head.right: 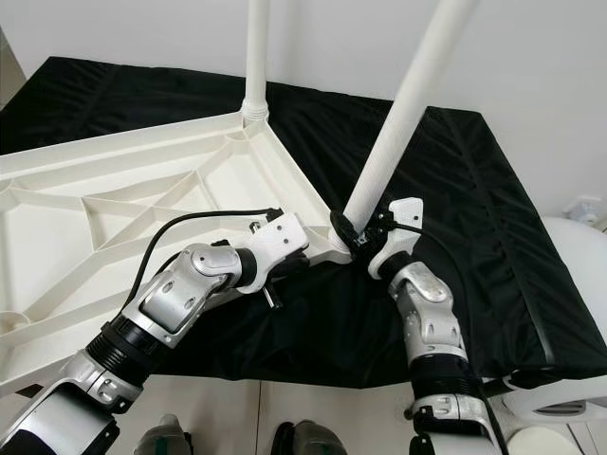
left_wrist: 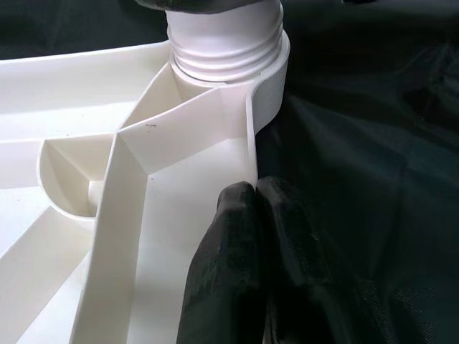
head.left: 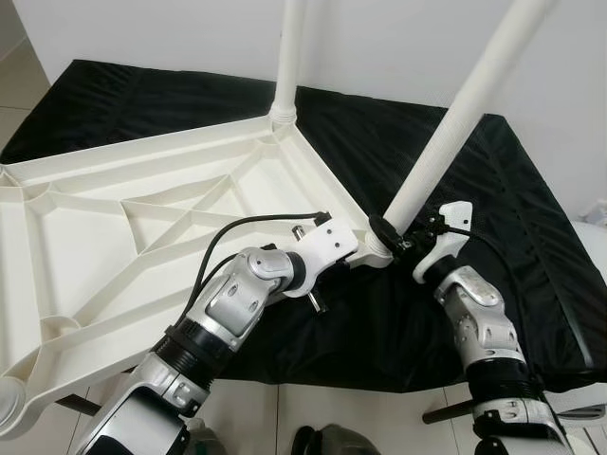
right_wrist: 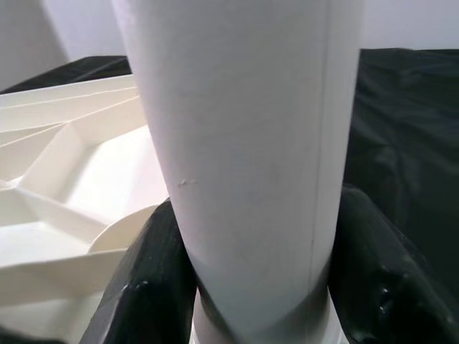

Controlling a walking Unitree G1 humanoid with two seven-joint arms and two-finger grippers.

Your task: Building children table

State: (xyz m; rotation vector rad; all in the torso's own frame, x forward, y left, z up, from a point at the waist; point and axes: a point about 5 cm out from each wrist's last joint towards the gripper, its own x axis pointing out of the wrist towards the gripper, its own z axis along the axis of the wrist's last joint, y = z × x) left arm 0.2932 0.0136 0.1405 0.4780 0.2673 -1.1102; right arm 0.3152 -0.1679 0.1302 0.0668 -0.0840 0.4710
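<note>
At the near corner of the upturned tabletop [head.left: 142,218], the right pincer [head.left: 396,237] is clamped around the bottom of a white leg [head.left: 446,133], its black fingers [right_wrist: 154,287] pressed to either side of the tube just above the threaded socket [left_wrist: 226,43]. The leg leans away from the robot, tilted toward its right. The left pincer [left_wrist: 251,236] sits just beside that same corner, its two fingers closed on the outer rim of the tabletop where it meets the black cloth [head.left: 531,246].

The tabletop is white plastic, lying ribs-up, with raised struts crossing its underside. A second leg [head.left: 289,57] stands upright in the far corner socket. All of this lies on a surface covered by the dark, slightly shiny cloth, which wrinkles toward the robot's right. Behind it runs a plain white wall [head.left: 379,38], and a strip of pale floor [head.left: 19,85] shows at the far left.
</note>
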